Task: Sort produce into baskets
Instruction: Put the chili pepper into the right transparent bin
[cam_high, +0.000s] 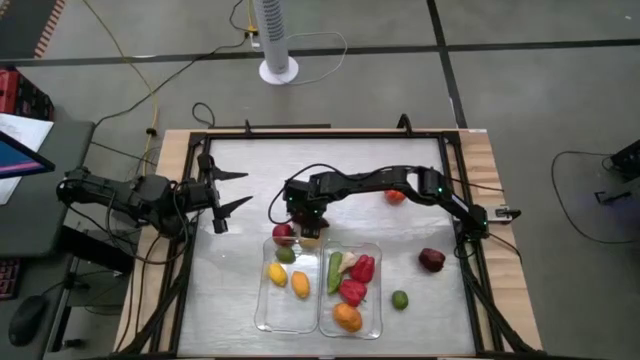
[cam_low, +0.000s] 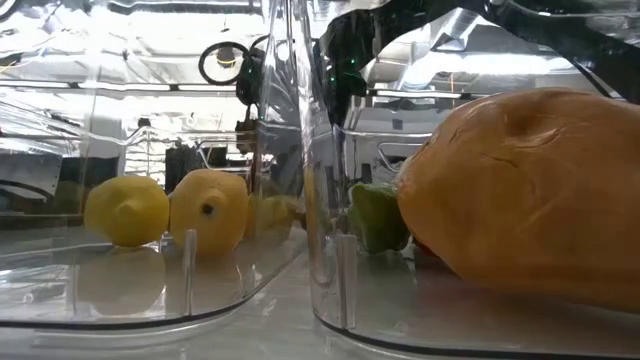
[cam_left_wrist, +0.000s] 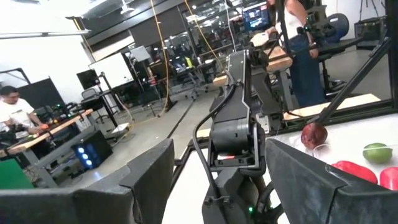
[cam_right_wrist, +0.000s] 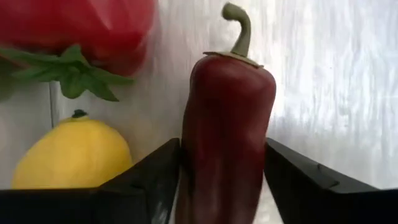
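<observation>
Two clear baskets stand side by side near the table's front, the left one (cam_high: 270, 305) and the right one (cam_high: 372, 300). The left basket holds a green piece (cam_high: 286, 253) and two yellow ones (cam_high: 277, 272). The right basket holds green, red and orange pieces (cam_high: 347, 317). My right gripper (cam_high: 305, 226) is over the left basket's far end, closing on a dark red pepper (cam_right_wrist: 227, 124). My left gripper (cam_high: 232, 190) is open and empty at the table's left, clear of the produce. My right gripper is closing on the dark red pepper from its two sides (cam_right_wrist: 193, 168), low on its body, with its two fingers (cam_right_wrist: 149, 180). The fingers come from above, pointing down. The pepper lies across them, its stem (cam_right_wrist: 239, 31) pointing away from the wrist. Whether it rests on anything I cannot tell.
Loose on the table to the right lie an orange-red piece (cam_high: 396, 196), a dark maroon piece (cam_high: 431, 260) and a green lime (cam_high: 399, 299). A lemon (cam_right_wrist: 71, 155) and a red piece with green leaves (cam_right_wrist: 81, 37) lie beside the pepper. A raised frame (cam_high: 320, 134) borders the table.
</observation>
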